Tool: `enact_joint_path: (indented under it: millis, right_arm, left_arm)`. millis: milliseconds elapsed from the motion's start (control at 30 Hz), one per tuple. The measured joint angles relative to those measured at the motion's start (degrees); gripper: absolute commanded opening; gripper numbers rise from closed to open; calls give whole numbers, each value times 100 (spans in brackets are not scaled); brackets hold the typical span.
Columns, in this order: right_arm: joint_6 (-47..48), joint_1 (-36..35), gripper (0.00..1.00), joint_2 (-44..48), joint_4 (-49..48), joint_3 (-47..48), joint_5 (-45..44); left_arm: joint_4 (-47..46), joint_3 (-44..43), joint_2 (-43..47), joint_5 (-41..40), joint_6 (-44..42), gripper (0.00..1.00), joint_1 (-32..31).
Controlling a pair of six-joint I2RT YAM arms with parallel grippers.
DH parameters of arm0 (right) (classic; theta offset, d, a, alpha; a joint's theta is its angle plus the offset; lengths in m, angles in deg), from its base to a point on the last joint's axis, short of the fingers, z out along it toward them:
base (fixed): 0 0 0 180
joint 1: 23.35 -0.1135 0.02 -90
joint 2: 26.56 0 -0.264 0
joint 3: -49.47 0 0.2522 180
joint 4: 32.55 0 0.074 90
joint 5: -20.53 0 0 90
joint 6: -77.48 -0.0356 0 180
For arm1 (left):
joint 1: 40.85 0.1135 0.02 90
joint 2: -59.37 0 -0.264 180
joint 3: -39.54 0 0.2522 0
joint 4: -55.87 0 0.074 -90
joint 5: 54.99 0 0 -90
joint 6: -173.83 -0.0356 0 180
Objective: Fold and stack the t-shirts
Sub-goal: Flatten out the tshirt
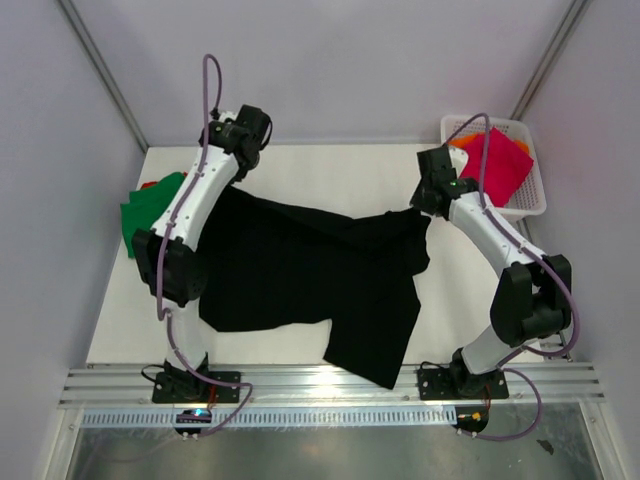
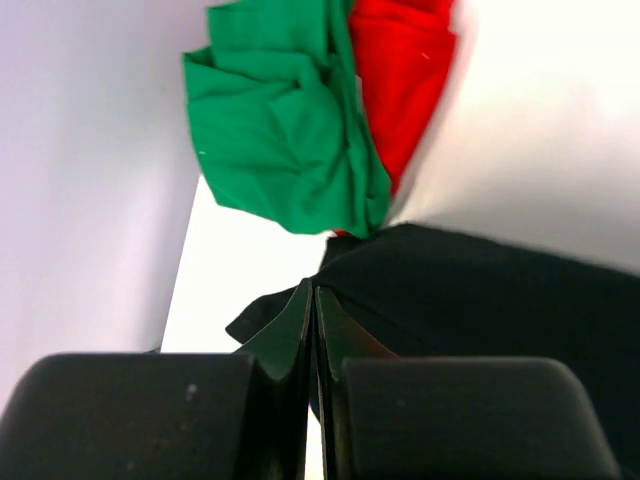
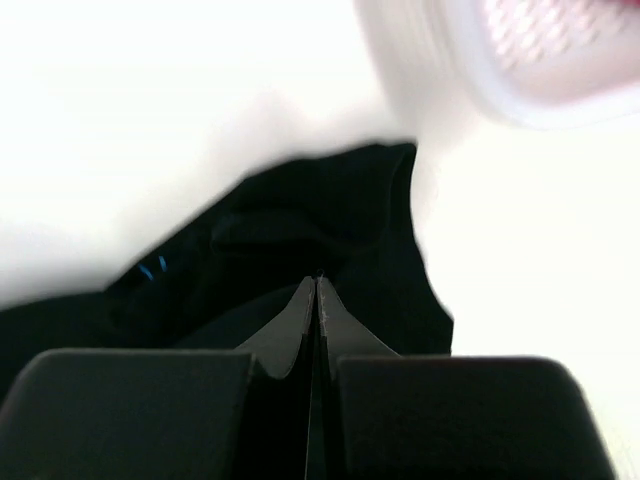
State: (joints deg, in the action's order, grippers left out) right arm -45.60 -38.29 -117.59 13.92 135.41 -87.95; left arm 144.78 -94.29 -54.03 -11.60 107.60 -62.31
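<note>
The black t-shirt (image 1: 300, 270) lies spread across the middle of the table (image 1: 330, 165), with its near right portion reaching the near edge between the arm bases. The cloth is soft and limp, judged light. It will sag, crease and drag rather than hold shape, and it offers no rigid edge. Take hold at corners, shoulders or hem ends, pinching through a gathered fold so that the thin fabric does not slip out. At the shirt's far left corner, the left gripper (image 2: 313, 290) is closed with black cloth puckered at its tips. At the far right corner, the right gripper (image 3: 318, 282) is likewise closed on a peak of the same fabric. The far edge runs between the two grips. Beyond the left corner, the green t-shirt (image 2: 280, 130) lies crumpled on the table, overlapping the red t-shirt (image 2: 405, 80). At the far right, the basket (image 1: 530, 205) holds the magenta-pink t-shirt (image 1: 500, 165) over the orange t-shirt (image 1: 465, 142).
</note>
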Motion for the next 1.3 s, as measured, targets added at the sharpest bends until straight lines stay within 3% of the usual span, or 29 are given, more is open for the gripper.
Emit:
enact_joint_path:
  millis: [433,600,867,1300]
  right_arm:
    - [179,992,3,-120,127,1462,48]
    - [258,1134,3,-330,234,1716,94]
    - [448,1244,3,-807,334,2448,310]
    - [767,1248,3,-975,334,3580,579]
  left_arm:
    - [144,-140,-107,-402,0,1,162]
    - [170,-201,-166,-490,-2,2,162]
    - [184,-1226,-662,-625,11,2,175]
    - [188,-1497,-669,-1346,24,5,181]
